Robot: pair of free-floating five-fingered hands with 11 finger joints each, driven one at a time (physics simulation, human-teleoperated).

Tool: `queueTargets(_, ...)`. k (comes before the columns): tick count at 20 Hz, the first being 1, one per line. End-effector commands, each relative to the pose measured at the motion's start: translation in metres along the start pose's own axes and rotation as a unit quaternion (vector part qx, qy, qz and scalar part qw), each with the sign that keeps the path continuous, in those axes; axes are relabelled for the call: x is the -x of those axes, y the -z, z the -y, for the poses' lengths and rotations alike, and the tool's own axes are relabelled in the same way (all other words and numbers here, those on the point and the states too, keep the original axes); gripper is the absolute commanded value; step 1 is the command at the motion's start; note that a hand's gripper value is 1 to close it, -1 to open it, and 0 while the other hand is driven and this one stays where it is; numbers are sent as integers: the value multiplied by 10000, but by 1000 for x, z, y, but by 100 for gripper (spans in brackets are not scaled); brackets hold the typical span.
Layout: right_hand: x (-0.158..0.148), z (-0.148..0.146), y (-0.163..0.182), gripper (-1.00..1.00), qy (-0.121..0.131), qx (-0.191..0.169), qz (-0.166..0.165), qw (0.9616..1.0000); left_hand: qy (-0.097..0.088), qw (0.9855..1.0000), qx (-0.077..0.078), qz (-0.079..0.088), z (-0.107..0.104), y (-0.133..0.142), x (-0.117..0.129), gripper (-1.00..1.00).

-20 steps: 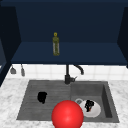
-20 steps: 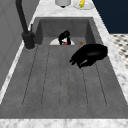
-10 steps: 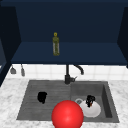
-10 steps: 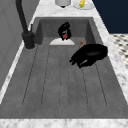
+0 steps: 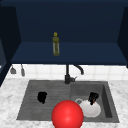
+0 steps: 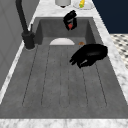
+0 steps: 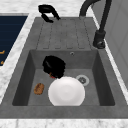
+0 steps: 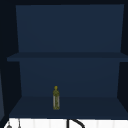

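My right hand (image 5: 93, 97) hangs over the sink basin (image 7: 100, 75), curled round a small red thing (image 6: 70, 26) that peeks out under it (image 7: 52, 74). Just below and in front of it a white plate (image 7: 66, 91) lies on the basin floor, also seen as the white plate (image 5: 91, 109). My left hand (image 5: 42, 97) hovers idle above the ribbed drainboard (image 6: 57, 82), with relaxed fingers that hold nothing (image 6: 88, 55). A big red ball (image 5: 67, 115) shows in front of the sink in the front view only.
A black faucet (image 5: 67, 74) stands behind the sink's middle. A brown lump (image 7: 39, 88) and the drain (image 7: 82, 80) are on the basin floor. An olive bottle (image 5: 56, 44) stands on the dark shelf. A cup (image 6: 62, 2) and a dish (image 6: 81, 4) stand on the counter beyond the basin.
My right hand has risen a little over the basin with the small red thing in it. The left hand has stayed where it was.
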Motion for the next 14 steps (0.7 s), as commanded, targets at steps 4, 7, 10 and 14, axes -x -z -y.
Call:
queueTargets(4, 24, 32, -64, 100, -151, 282, -43, 9995, 0, 10000, 0, 0, 0, 0, 0, 0)
queueTargets(7, 34, 43, -90, 100, -225, 354, -90, 9991, 0, 10000, 0, 0, 0, 0, 0, 0)
queueTargets(10, 46, 55, -115, 100, -267, 410, -118, 9987, 0, 10000, 0, 0, 0, 0, 0, 0)
queueTargets(14, 62, 69, -147, 100, -354, 434, -167, 9983, 0, 10000, 0, 0, 0, 0, 0, 0)
